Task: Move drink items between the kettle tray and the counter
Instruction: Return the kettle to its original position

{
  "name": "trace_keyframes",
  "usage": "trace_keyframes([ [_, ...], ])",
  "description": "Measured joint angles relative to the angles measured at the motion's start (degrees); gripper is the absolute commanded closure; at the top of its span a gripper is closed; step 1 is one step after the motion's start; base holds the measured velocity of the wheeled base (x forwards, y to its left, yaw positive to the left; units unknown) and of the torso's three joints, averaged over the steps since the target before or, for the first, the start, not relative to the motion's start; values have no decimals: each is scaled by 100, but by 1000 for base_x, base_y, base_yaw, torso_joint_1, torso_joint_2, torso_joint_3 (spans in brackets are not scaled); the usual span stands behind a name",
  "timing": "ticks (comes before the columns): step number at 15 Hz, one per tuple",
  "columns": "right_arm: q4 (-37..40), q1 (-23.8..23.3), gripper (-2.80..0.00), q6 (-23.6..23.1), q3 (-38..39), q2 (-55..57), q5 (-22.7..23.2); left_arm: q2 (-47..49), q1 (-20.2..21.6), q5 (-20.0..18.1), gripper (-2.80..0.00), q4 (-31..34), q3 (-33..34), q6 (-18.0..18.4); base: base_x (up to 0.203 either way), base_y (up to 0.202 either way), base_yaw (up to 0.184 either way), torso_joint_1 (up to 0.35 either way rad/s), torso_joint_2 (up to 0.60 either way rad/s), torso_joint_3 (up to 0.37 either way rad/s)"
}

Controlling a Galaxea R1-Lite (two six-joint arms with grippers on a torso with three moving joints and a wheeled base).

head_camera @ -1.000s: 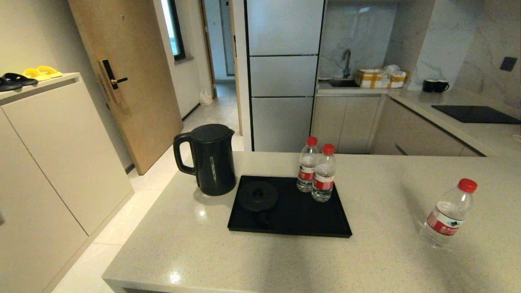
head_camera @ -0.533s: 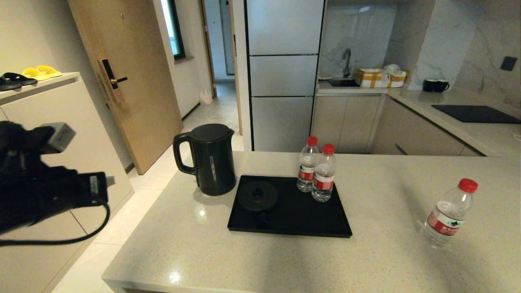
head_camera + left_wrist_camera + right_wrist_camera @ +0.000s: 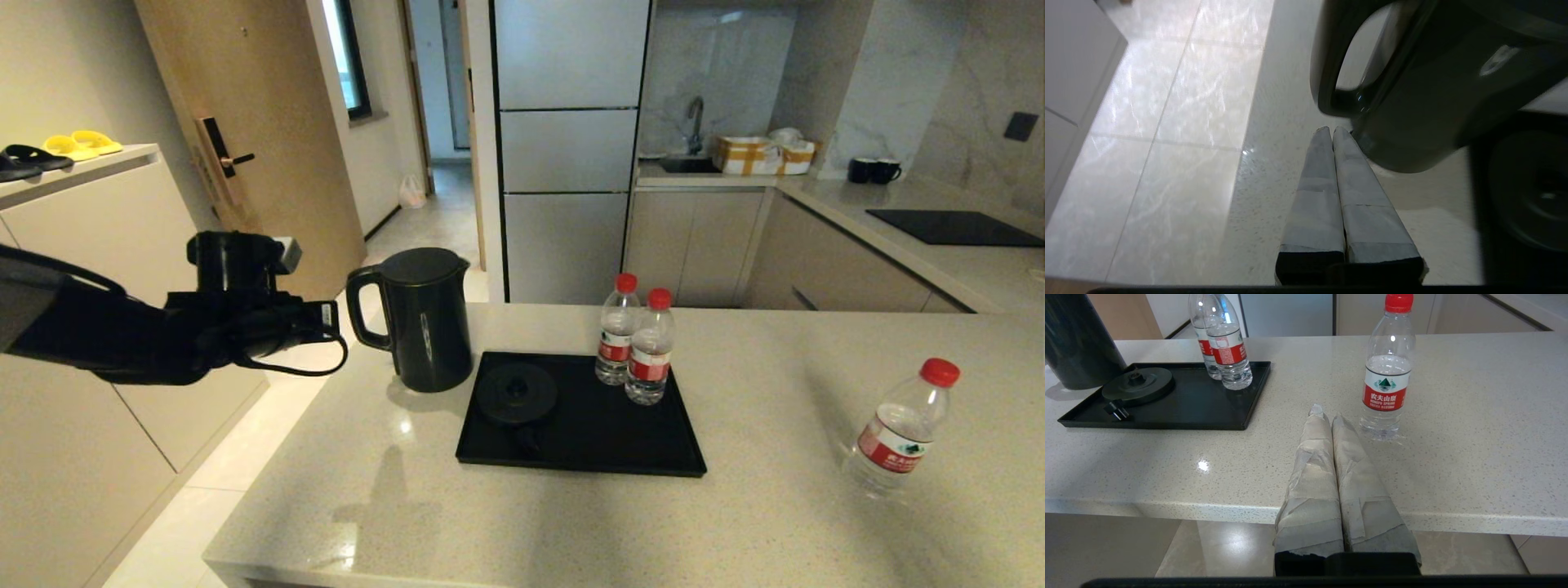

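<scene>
The black kettle [image 3: 429,320] stands on the beige counter [image 3: 775,490], just left of the black kettle tray [image 3: 608,437]. On the tray are the round base disc [image 3: 517,394] and two red-capped water bottles [image 3: 616,331] [image 3: 651,347]. A third bottle [image 3: 898,429] stands on the counter at the right. My left arm [image 3: 204,335] reaches in from the left, level with the kettle's handle [image 3: 359,309]. The left gripper [image 3: 1332,130] is shut and empty, its tips close beside the kettle [image 3: 1433,102] below the handle. The right gripper [image 3: 1327,414] is shut and empty over the counter's front edge, beside the lone bottle [image 3: 1387,371].
The counter's left edge drops to the tiled floor [image 3: 269,408] right by the kettle. A cream cabinet with shoes [image 3: 82,245] stands at the left. At the far right lie a black cooktop [image 3: 951,229] and two black mugs [image 3: 872,171].
My left arm has come into view from the left and moved right and up to the kettle's handle. Kettle, tray and bottles have not moved.
</scene>
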Motion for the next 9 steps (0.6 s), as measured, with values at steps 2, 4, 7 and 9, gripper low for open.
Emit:
trace_keyframes([
  [2,2,0,0,2,0,0,-1,364,-29,294,-280,-88,-82,172,0,0,0,0,0,0],
  [4,2,0,0,-2,0,0,-2,557,-40,361,-280,-114,-115,243,0,0,0,0,0,0],
  [7,2,0,0,0,0,0,-2,721,-48,348,-280,-464,-57,246,0,0,0,0,0,0],
  [9,2,0,0,0,0,0,0,913,-48,352,-280,-959,-18,295,0,0,0,0,0,0],
])
